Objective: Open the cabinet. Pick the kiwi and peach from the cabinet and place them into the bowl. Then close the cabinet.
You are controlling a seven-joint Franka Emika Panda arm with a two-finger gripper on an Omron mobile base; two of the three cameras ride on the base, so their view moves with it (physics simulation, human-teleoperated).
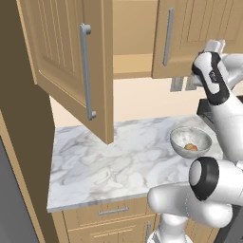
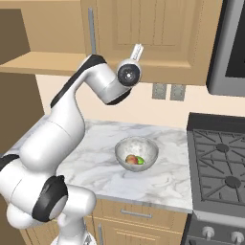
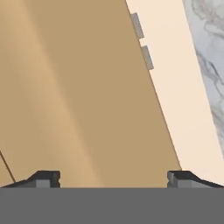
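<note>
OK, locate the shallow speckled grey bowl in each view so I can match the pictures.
Left base view: shallow speckled grey bowl sits right of centre on the marble counter, fruit inside.
Right base view: just below centre, left of the stove.
Hand view: not in it.
Shared landmark: the two grey wall outlets, above the bowl.

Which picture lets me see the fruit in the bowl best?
The right base view: the bowl faces the camera, with the peach and a green fruit side by side. The left base view shows the peach, partly behind the rim.
</note>
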